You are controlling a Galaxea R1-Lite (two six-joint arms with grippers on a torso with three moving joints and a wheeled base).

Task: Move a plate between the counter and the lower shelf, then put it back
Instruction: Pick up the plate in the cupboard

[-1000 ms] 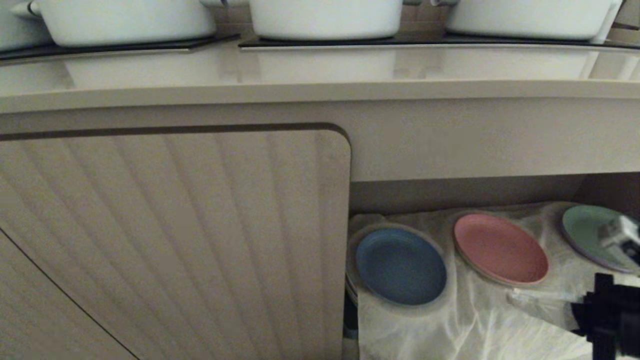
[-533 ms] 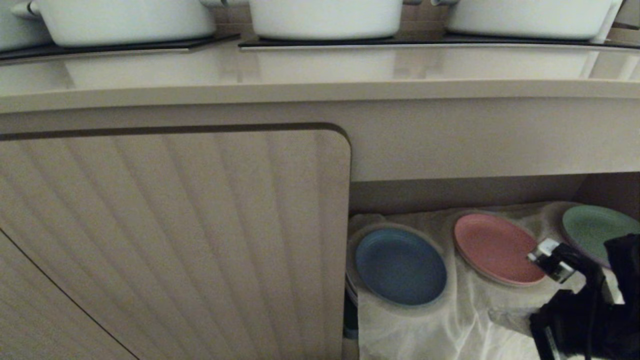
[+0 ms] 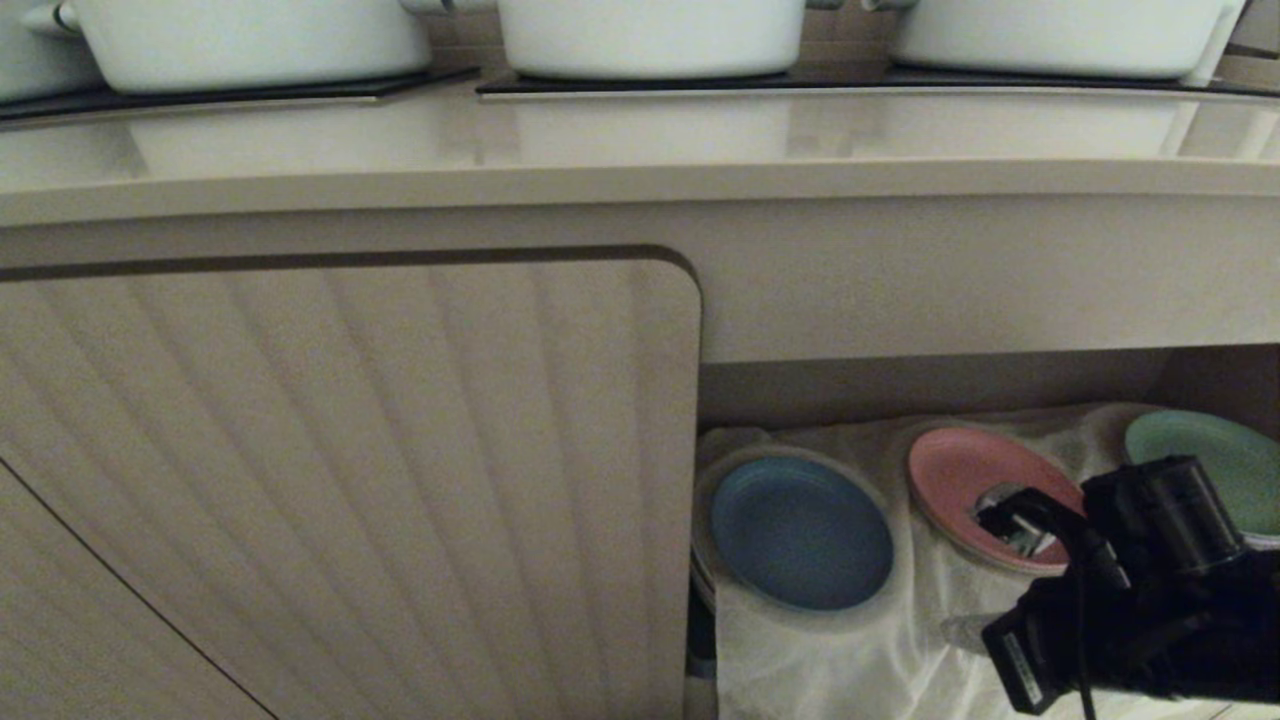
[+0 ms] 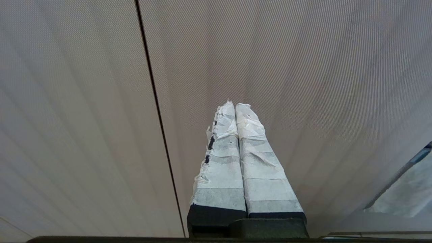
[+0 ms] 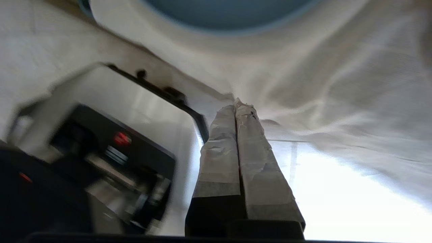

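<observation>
The blue plate [image 3: 801, 533] lies on the white cloth [image 3: 880, 650] of the lower shelf [image 3: 930, 385], beside a pink plate [image 3: 955, 470]. The right gripper [image 5: 236, 104], fingers closed and empty, hangs near the cloth's front edge. The left gripper [image 4: 235, 106], fingers closed, faces the cabinet door [image 4: 303, 67].

Ribbed beige cabinet door [image 3: 340, 480], dim light

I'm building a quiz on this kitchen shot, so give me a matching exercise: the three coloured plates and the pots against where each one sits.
Things:
1. light blue round matte plate
2. pink round plate
3. pale green round plate
4. white pots

Places:
A. shelf, far right
B. on the beige counter
C. shelf, next to the ribbed cabinet door
D. shelf, middle

Pairs: 1-C, 2-D, 3-A, 4-B
</observation>
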